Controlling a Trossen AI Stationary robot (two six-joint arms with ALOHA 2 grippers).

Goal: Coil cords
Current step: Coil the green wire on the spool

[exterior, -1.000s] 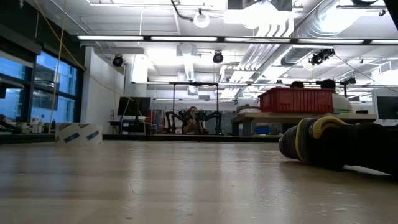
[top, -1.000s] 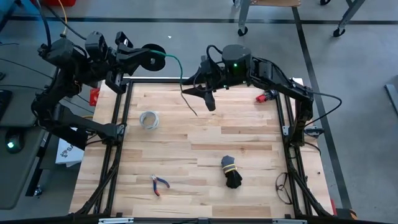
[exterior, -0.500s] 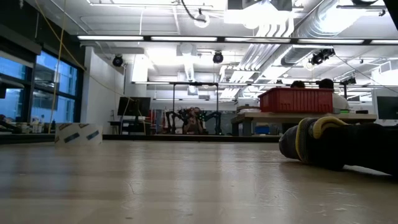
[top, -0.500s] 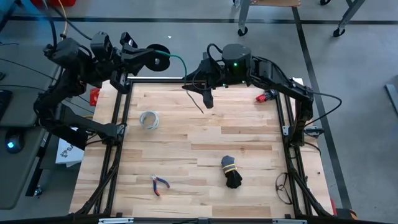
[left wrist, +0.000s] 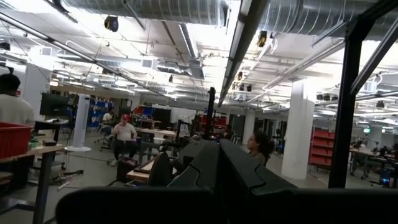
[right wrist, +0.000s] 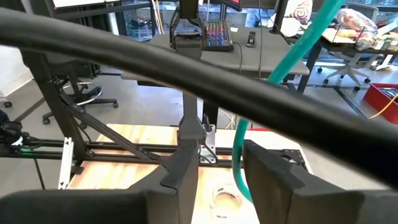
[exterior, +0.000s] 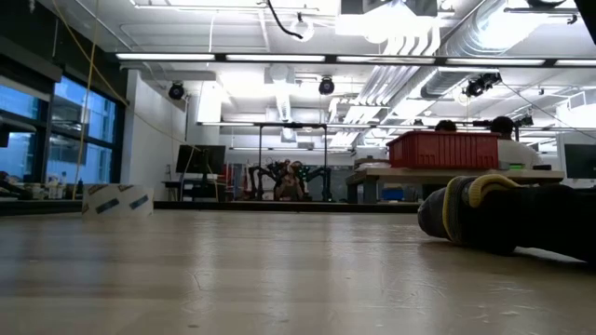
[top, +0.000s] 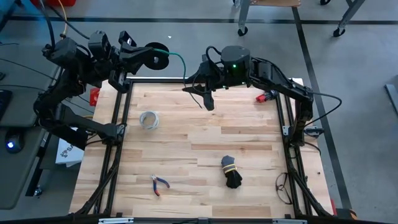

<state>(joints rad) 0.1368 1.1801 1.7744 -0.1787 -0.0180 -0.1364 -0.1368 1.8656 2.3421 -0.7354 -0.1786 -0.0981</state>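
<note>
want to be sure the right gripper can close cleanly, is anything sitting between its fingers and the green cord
Nothing visible does. In the right wrist view the green cord already runs through the gap of the right gripper, with no other object between it and the fingers. From above, the cord leads to the coil at the shut left gripper.

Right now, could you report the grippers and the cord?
Left gripper shut on coil, raised past table's far-left corner. Right gripper around green tail, closure unclear. Nothing blocking.

Two black jointed arms; right arm [top: 273, 78] shows green light.
</note>
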